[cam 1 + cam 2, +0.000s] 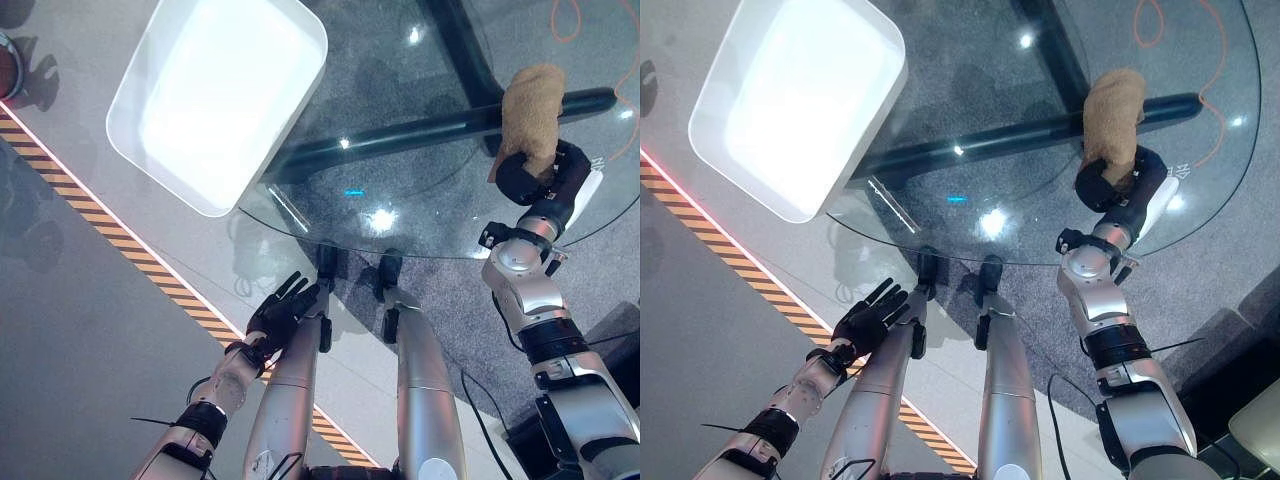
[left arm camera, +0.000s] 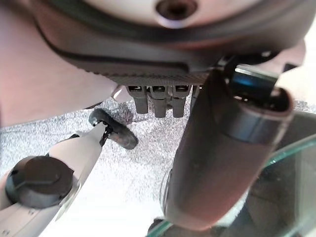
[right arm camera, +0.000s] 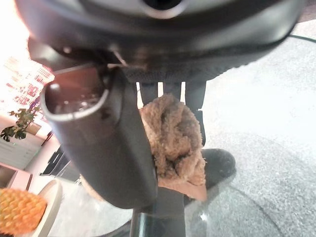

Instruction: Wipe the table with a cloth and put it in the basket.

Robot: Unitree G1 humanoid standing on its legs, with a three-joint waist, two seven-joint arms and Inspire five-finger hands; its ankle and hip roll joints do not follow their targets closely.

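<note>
A: Cloth (image 1: 531,112), tan and fluffy, bunched up in the right hand (image 1: 540,178) over the far right part of the round glass bench (image 1: 420,200). Fingers and thumb curl round its lower end; the rest stands up past the hand, away from the robot.

B: Why gripped low like that?

A: My guess: a bunch held at one end leaves loose pile free to drag over the glass. In the right wrist view the cloth (image 3: 174,143) sits wedged between thumb and fingers, glass just past it. Whether it touches the glass I cannot tell.

B: Basket?

A: White, rectangular, shallow. The basket (image 1: 140,150) sits on the bench's left edge, overhanging it, well apart from the cloth. Likely parked there so the wiping area stays free and the drop needs a sweep across to the left.

B: Left hand?

A: The left hand (image 1: 278,310) hangs just short of the bench's near edge, higher than the glass, fingers straight and spread, holding nothing. Idle, I judge.

B: Stage?

A: Cloth in hand, not in the basket. Wiping looks like the step in hand.
</note>
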